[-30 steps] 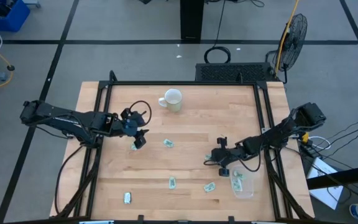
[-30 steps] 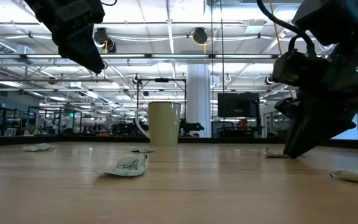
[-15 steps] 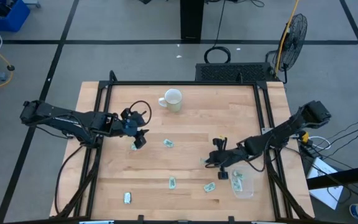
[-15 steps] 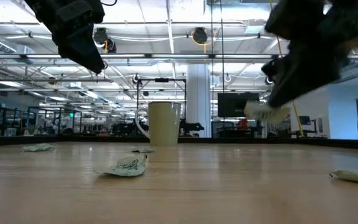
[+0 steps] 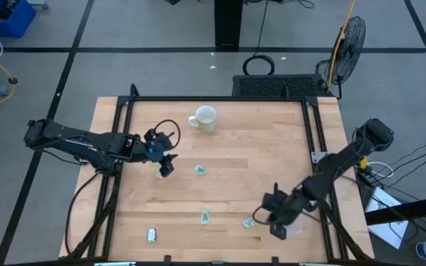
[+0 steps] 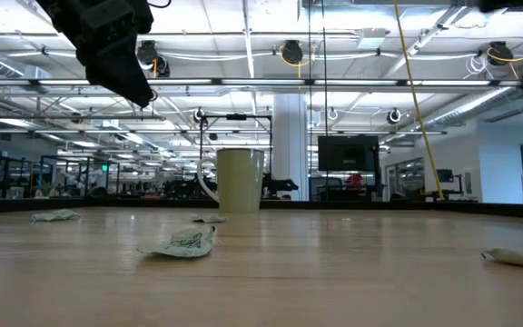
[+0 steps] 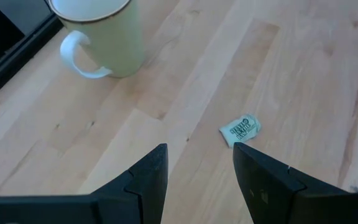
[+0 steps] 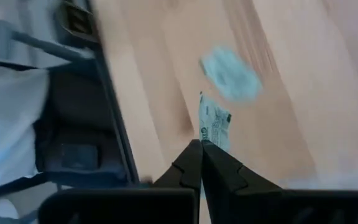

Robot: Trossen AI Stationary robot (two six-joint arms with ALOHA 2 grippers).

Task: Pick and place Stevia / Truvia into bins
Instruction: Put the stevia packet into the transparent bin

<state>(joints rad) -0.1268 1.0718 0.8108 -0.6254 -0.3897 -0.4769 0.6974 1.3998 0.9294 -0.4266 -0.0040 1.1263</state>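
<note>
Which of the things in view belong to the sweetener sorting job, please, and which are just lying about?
Belong to the job:
- loose packets on the table
- one packet pinched in the right gripper
- clear tub, partly hidden under that arm

Just lying about:
- mug
- fan on the floor

The left gripper hovers open, waiting.

You're looking at grey floor [image 5: 161,66] marked with dark lines, a fan [image 5: 346,41] standing beyond the desk's [image 5: 235,148] far right corner.
</note>
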